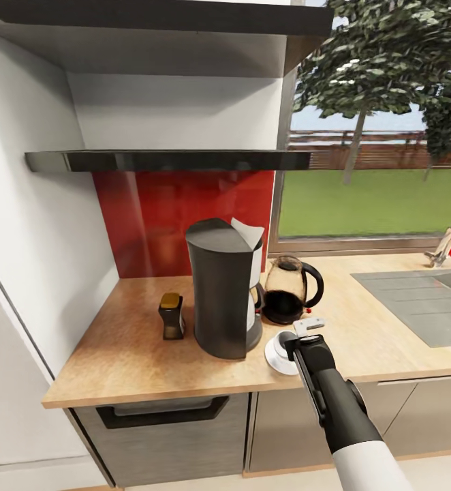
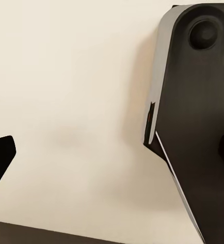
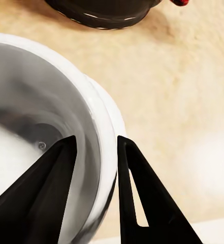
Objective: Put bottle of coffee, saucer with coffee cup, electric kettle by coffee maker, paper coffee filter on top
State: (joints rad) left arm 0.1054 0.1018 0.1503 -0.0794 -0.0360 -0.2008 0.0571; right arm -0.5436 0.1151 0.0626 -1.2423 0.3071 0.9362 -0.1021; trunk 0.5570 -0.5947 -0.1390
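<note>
Right pincer (image 3: 94,147) nipping cup (image 1: 281,340) rim, one finger inside, one outside. Cup sitting on saucer (image 1: 274,361) near worktop (image 1: 137,354) front edge, beside coffee maker (image 1: 222,293). Release straight up next.

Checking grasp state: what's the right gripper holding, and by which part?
The right gripper pinches the coffee cup by its rim wall, one finger inside, one outside.

The right arm (image 1: 334,402) covers the near side of the coffee cup (image 1: 281,341) and saucer (image 1: 274,359), hiding the gripper's fingertips from the head camera. The coffee maker (image 1: 222,293) conceals part of the electric kettle (image 1: 288,290). The picture's right edge cuts off the sink (image 1: 423,300).
</note>
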